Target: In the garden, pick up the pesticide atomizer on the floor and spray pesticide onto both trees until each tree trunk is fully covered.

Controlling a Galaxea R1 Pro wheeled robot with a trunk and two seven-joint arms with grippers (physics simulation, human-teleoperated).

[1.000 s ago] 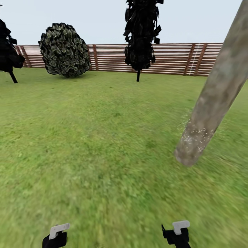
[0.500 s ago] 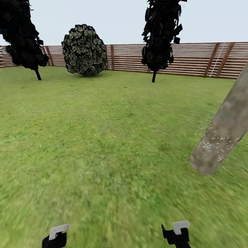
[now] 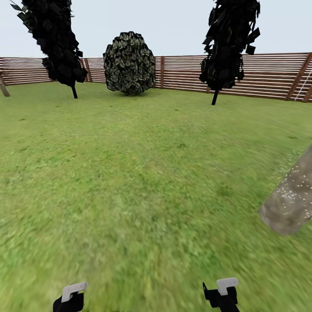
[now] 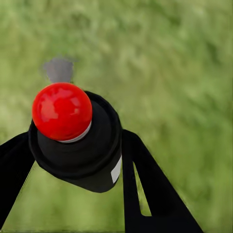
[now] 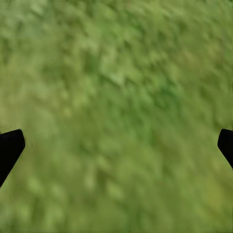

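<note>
Left tool (image 4: 73,160) is pinching the pesticide atomizer (image 4: 77,145): dark bottle body sits between the two black fingers (image 4: 145,189), red top (image 4: 62,110) toward the wrist camera, lawn (image 4: 170,58) blurred behind it. In my head view the left tool (image 3: 71,297) sits at the lower edge, left of centre, over grass; I can't read the grip from there. Scanning left to right along the brown slat fence (image 3: 182,71): a dark narrow conifer (image 3: 54,39) at far left, a round dark shrub (image 3: 129,63) just in front of the fence, then a second dark conifer (image 3: 229,43) to the right. At the right edge a mottled beige-grey tree trunk (image 3: 290,201) leans in from the frame edge, its base on the grass, with white specks scattered over its lower part. Right tool (image 3: 223,294) is at the lower edge, right of centre, well apart from the trunk. On the right wrist camera its fingers (image 5: 9,148) stand spread wide at either edge of the frame, with bare grass (image 5: 116,116) between them.
</note>
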